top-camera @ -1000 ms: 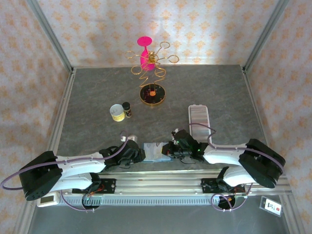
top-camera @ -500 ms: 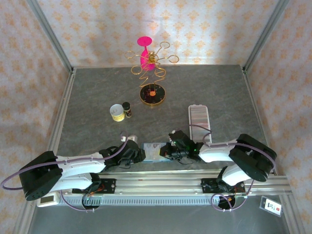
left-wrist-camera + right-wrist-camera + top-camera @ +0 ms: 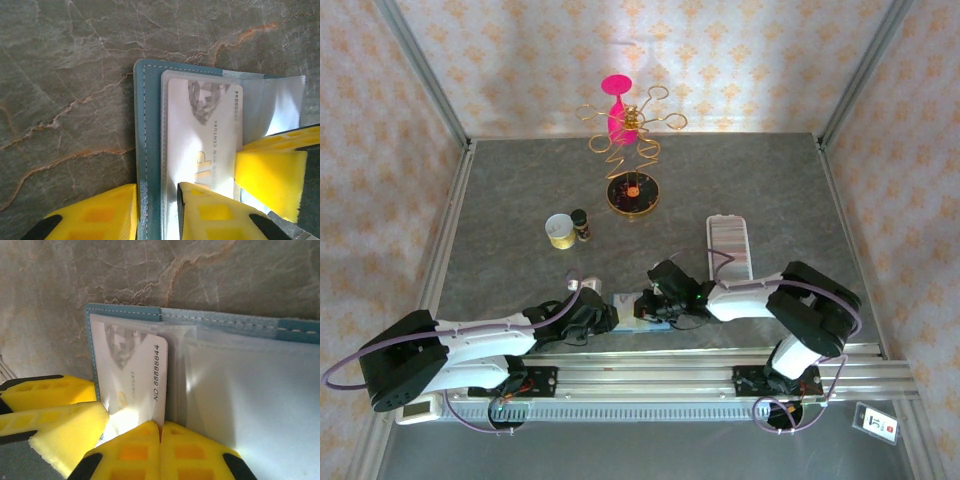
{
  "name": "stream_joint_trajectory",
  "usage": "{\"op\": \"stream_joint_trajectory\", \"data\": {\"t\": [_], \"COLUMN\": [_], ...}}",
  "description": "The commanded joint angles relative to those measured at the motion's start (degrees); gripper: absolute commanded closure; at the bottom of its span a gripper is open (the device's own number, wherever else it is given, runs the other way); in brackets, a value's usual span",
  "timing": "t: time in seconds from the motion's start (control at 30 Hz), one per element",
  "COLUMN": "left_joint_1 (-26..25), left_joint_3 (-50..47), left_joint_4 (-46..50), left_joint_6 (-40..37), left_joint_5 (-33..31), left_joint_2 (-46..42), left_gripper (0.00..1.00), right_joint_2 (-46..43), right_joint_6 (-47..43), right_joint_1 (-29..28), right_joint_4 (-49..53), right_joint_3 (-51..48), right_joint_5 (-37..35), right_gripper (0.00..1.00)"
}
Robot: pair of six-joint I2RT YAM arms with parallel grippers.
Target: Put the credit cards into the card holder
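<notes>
A teal wallet lies open near the table's front edge. A pale silvery credit card printed with a number sits in its clear sleeve. My left gripper straddles the wallet's stitched left edge and is part open. My right gripper has its yellow fingertips pressed together on the credit card's long edge. From above, the left gripper and right gripper meet over the wallet. The clear ridged card holder lies further back on the right, apart from both.
A gold wire stand holding a pink glass rises from a round base at the back. A small cup and a dark bottle stand left of centre. A metal rail runs along the near edge.
My right arm has swung left and its gripper has slid further over the wallet. The left arm and the wallet have stayed put.
</notes>
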State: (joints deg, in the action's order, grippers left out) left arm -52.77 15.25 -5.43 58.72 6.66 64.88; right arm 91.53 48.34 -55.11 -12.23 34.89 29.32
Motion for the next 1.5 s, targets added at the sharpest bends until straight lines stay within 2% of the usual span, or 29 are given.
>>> {"op": "stream_joint_trajectory", "data": {"t": [0.0,0.03,0.2,0.23,0.53,0.87,1.07,1.47], "left_joint_1": [0.23,0.30,0.25,0.25,0.25,0.28,0.30,0.28], "left_joint_3": [-1.44,-1.41,-1.56,-1.54,-1.30,-1.78,-2.52,-5.29], "left_joint_4": [0.51,0.61,0.73,0.61,0.07,0.25,-0.02,-2.07], "left_joint_6": [0.91,0.87,0.78,0.78,0.52,0.83,1.43,3.10], "left_joint_5": [-0.15,-0.15,-0.07,-0.07,0.41,0.38,-0.14,-0.04], "left_joint_2": [-0.66,-0.63,-0.96,-0.85,0.07,-0.41,-0.77,-2.66], "left_gripper": [0.74,0.74,0.74,0.74,0.74,0.75,0.77,0.85], "right_joint_2": [-1.21,-2.53,-7.49,-8.59,-14.01,-8.89,-5.71,-3.83], "right_joint_6": [-1.80,-1.68,-0.64,-0.18,3.49,2.84,3.55,8.29], "right_joint_1": [-1.49,-1.47,-1.57,-1.68,-2.72,-3.73,-4.65,-4.98], "right_joint_4": [5.89,7.20,14.26,15.24,20.11,21.52,16.03,3.11], "right_joint_3": [1.97,2.11,2.92,2.62,-2.23,-0.98,1.33,1.50], "right_joint_5": [-4.33,-5.92,-10.38,-11.02,-15.50,-16.29,-13.55,-9.23], "right_gripper": [0.96,0.93,0.66,0.64,0.58,0.55,0.51,0.53]}}
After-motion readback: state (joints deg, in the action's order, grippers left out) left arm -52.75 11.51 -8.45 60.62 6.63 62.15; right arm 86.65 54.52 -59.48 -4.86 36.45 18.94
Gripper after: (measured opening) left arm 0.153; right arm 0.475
